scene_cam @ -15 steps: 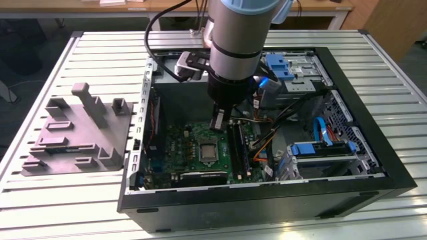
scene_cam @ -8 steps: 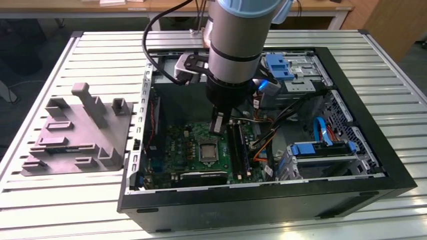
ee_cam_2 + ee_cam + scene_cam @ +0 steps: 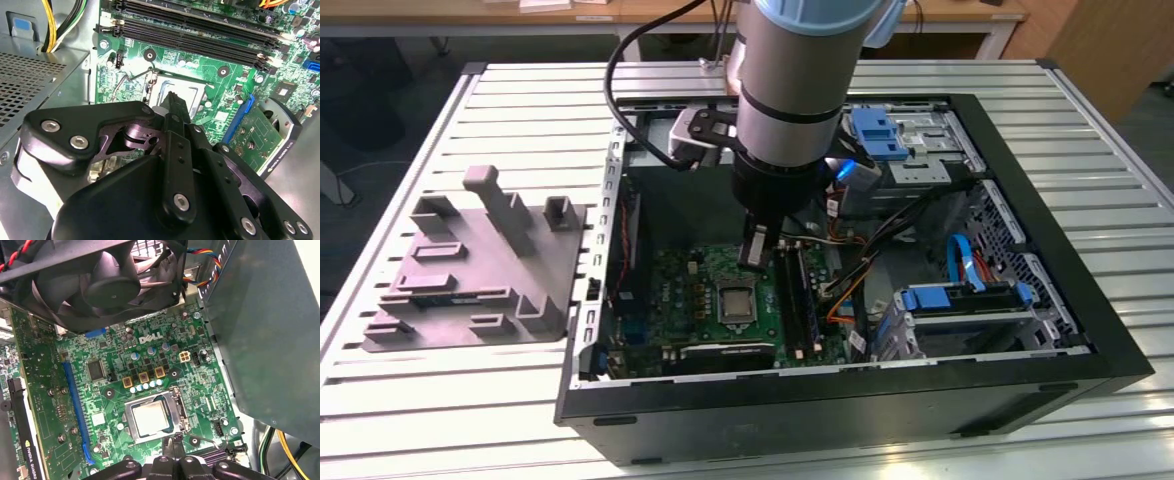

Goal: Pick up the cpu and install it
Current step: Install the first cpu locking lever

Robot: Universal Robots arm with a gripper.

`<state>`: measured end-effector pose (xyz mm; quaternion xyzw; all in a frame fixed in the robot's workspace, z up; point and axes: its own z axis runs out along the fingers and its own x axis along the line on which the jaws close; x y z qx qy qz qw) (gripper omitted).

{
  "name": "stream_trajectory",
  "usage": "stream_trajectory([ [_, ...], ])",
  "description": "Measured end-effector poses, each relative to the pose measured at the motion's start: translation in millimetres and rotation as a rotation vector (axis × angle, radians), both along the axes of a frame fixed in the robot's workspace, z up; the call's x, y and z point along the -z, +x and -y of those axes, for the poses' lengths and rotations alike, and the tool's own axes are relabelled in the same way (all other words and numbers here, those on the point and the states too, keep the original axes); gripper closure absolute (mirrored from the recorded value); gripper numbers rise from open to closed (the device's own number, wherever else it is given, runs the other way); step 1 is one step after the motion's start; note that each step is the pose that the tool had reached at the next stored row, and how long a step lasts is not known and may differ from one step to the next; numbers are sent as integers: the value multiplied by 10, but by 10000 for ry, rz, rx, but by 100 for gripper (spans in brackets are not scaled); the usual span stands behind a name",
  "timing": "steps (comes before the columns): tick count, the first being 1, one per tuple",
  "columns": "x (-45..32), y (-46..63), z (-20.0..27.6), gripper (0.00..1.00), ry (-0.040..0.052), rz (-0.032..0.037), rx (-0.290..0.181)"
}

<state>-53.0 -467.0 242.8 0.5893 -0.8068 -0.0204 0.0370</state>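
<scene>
A: Layout, exterior view left to right?
B: Grey plastic fixture point(image 3: 474, 265) on the counter point(image 3: 400, 420), then the open PC case point(image 3: 1067, 330); gripper point(image 3: 761, 250) is inside, over the motherboard point(image 3: 680, 290).
A: CPU?
B: cpu point(image 3: 151, 418) sits in the socket point(image 3: 176, 412), silver top up. Fingers point(image 3: 176, 446) are closed together, empty, just beside the socket.

One cpu point(image 3: 151, 419), one socket point(image 3: 155, 417), one fan point(image 3: 107, 282), one grey fixture point(image 3: 474, 265), one pincer point(image 3: 174, 444)
</scene>
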Motion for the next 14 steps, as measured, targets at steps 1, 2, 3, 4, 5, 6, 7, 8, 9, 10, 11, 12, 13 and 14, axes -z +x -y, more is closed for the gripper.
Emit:
stream_trajectory([
  [1,0,0,0,89,0,0,0],
  [2,0,0,0,89,0,0,-1],
  [3,0,0,0,89,-1,2,-1],
  [4,0,0,0,89,0,2,-1],
  [5,0,0,0,89,0,2,-1],
  [6,1,9,0,89,1,3,-1],
  [7,2,26,0,89,2,3,1],
  [8,2,48,-2,89,1,3,0],
  [9,2,71,-4,89,3,3,0],
  [10,2,102,-8,89,2,2,1],
  [11,2,135,-16,89,2,2,0],
  [12,2,161,-27,89,2,2,0],
  [13,2,185,-42,89,3,3,0],
  [14,3,202,-61,89,3,2,0],
])
